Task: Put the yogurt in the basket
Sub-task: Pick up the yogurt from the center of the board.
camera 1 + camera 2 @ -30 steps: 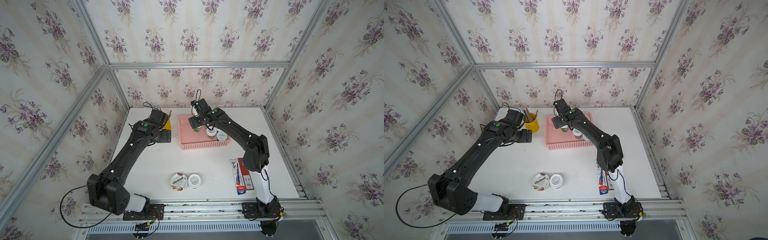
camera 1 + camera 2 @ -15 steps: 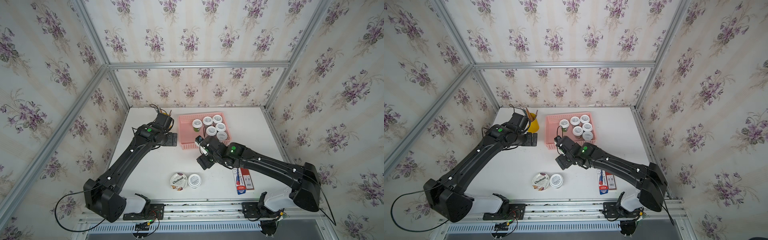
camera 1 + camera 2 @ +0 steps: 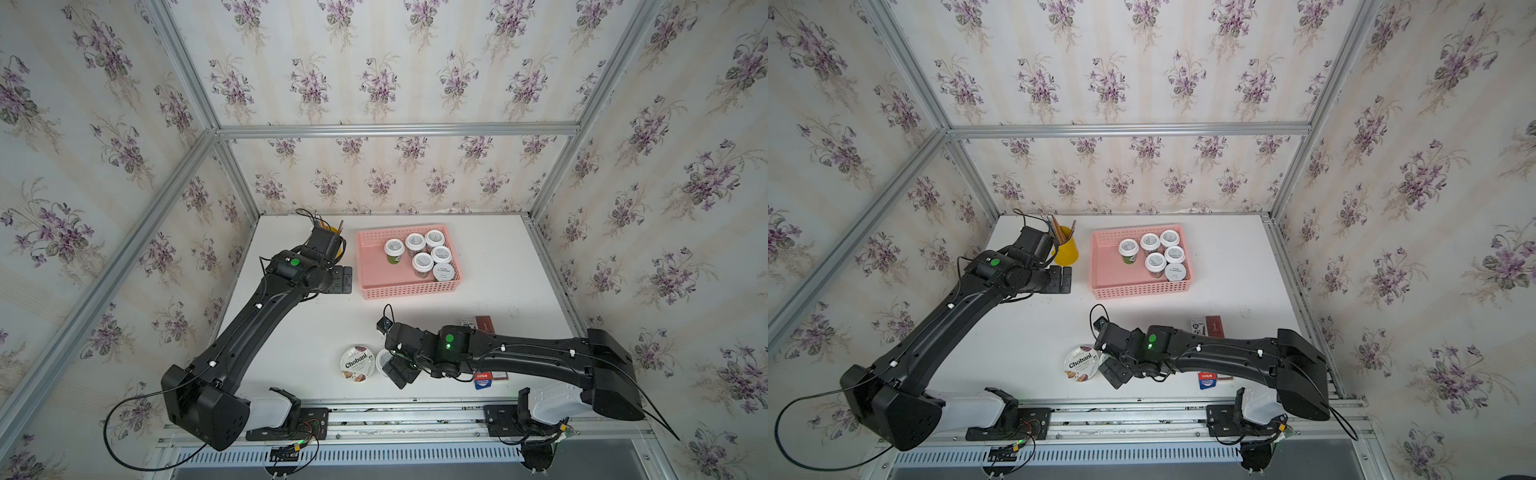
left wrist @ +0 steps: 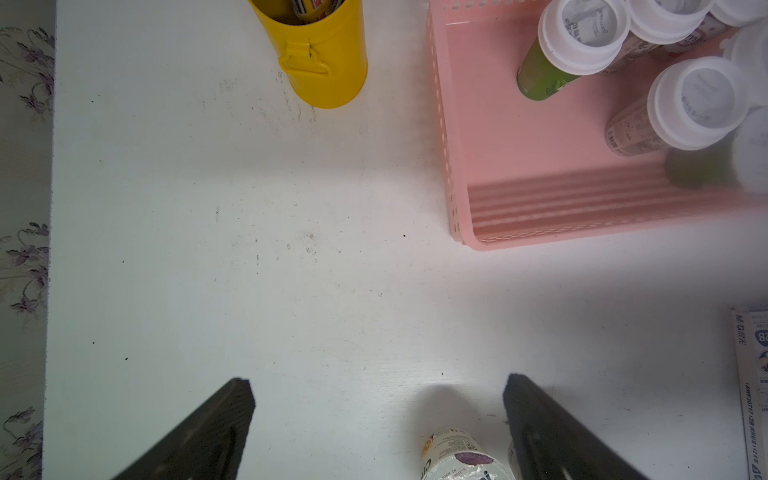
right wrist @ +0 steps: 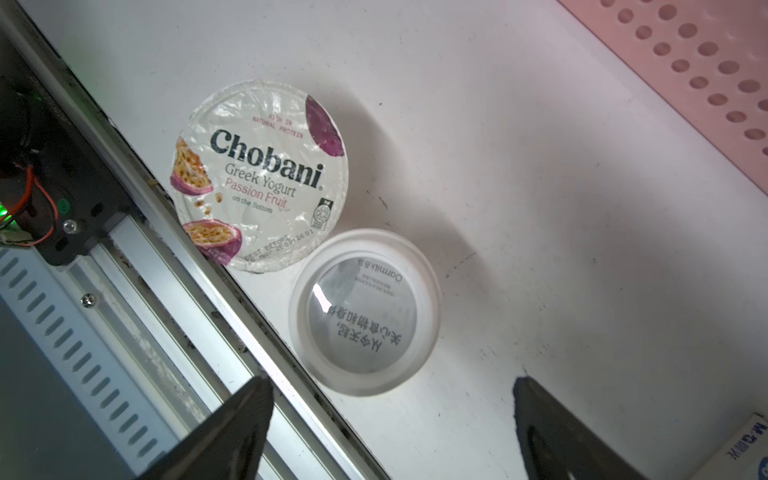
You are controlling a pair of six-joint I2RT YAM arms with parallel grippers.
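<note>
Both grippers stand released, holding nothing. The right gripper (image 5: 390,384) hangs at the near edge of the table (image 3: 291,332), about midway along it, with its jaws spread wide. In the right wrist view a white-lidded yogurt cup (image 5: 365,311) stands upright on the table below the gap between the fingers, and neither finger touches it. In a top view the gripper (image 3: 399,372) covers the right part of that cup (image 3: 381,360).

Just left of it, lid edge against lid edge, stands the wider Chobani cup (image 5: 259,174), also upright and close to the table's near rail; both top views show it (image 3: 358,363) (image 3: 1081,363). To the right, under the right arm, lies a flat red and blue packet (image 3: 484,379), and a dark red packet (image 3: 484,323) lies a little farther back.

Far across the table sits the pink basket (image 3: 365,266), with a cluster of six cups (image 3: 422,261) upright toward its right side; its left end is bare. One cup at the left of the cluster has a green body (image 4: 540,79).

The left gripper (image 4: 378,383) hovers just left of the basket with its jaws apart. A yellow pencil cup (image 3: 1067,251) stands behind it, near the far left corner.
</note>
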